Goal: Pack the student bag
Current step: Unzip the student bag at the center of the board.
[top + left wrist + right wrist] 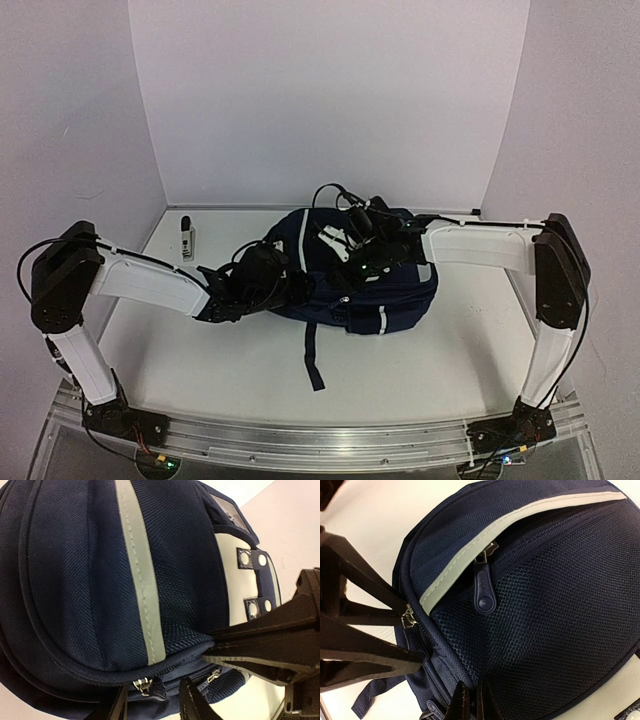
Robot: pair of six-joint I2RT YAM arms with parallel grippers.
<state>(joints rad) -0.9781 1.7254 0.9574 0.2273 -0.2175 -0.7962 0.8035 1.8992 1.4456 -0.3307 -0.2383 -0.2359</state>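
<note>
Fingers (192, 702) of the left gripper (152, 692) are standing parted at the 6 o'clock edge of the left wrist view. They are straddling a small metal zip slider (142, 684) on the seam of the student bag (75, 580), and neither pad is visibly pressing on it. The navy fabric is filling most of that view, with a grey reflective stripe (142, 595) running from 12 o'clock down toward the zip. At 3 o'clock the right gripper is showing as a black wedge, its tip touching the bag's edge.

In the right wrist view, the right gripper (472, 700) is sitting at 6 o'clock with its fingers (460, 705) drawn together. Whether any fabric is pinched between them cannot be told. Above them a mesh pocket (560, 630) is spreading across the student bag (580, 555), with a large navy pull tab (484, 592) hanging just under the stripe (470, 565). At 9 o'clock the left gripper's two dark fingers are reaching in around the slider (409, 617).

Seen from overhead, the student bag (400, 290) is lying at the middle of the white table (230, 360). The left arm (150, 283) is reaching in from 9 o'clock and the right arm (475, 247) from 3 o'clock. A dark strap (312, 355) is trailing toward 6 o'clock. A small white-and-dark stick-shaped item (186, 238) is lying apart from the bag at 10 o'clock.
</note>
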